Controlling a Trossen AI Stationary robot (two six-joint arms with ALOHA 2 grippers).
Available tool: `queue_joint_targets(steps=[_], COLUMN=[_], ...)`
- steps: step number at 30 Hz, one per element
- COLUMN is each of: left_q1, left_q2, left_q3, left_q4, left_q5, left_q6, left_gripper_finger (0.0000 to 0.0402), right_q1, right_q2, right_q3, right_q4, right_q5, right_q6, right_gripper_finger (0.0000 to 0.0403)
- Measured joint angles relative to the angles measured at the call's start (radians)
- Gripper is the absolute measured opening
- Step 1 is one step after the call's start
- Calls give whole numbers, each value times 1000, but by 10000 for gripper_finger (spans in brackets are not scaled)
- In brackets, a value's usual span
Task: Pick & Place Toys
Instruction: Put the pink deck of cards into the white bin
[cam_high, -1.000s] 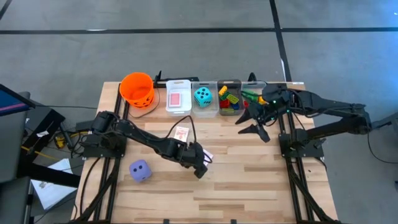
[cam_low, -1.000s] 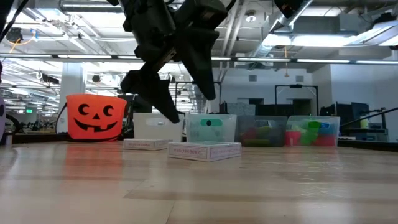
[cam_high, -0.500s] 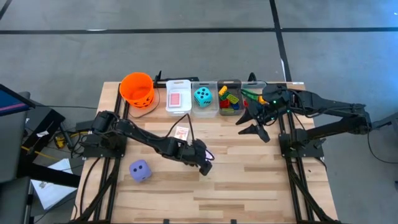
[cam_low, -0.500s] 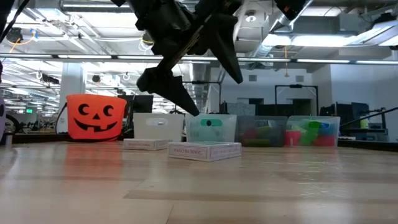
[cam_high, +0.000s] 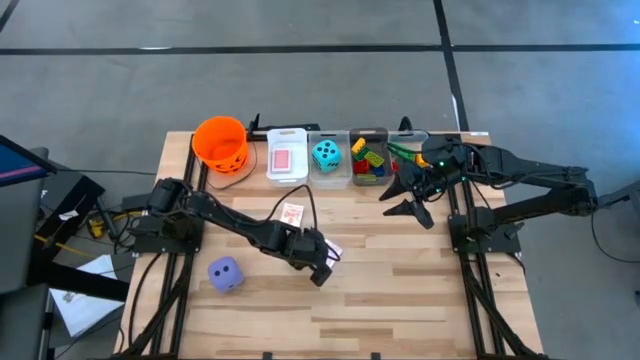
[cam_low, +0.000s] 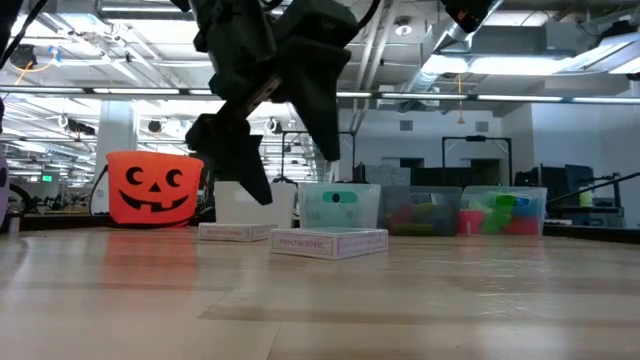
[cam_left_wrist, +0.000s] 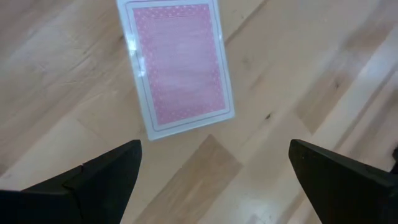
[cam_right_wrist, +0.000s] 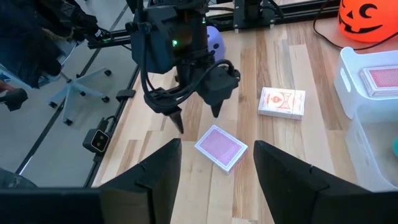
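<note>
From above, the left gripper covers only part of the pink-backed card, leaving its right side showing. At table height the clear bins blur their contents into red and green smears, and the arm's dark bulk hides part of the white bin. The purple die sits mostly behind the arm in the right wrist view.

Far edge: orange bucket, white bin and clear bins stand in an unbroken row; no way through.
Centre: card box and pink-backed card lie flat, near each other; low, passable overhead.
Above card: left gripper hangs there, fingers spread wide, arm slanting across the table's left half.
Left front: purple die stands alone.
Right side: right gripper hovers before the bins.
Front right: bare boards, open room.
</note>
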Motion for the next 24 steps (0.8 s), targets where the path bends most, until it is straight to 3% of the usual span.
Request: queue_joint_targets(steps=[16,24], left_q1=[20,22], left_q2=[69,140], left_q3=[0,2], left_q4=[58,214], left_q5=[-44,-10], left_q6=[-25,-23], left_gripper_finger=[400,400], right_q1=[0,-1], right_q2=[0,0], right_q3=[0,0], right_q4=[-3,-11], right_q5=[0,0], right_q6=[2,3], right_gripper_finger=[196,196])
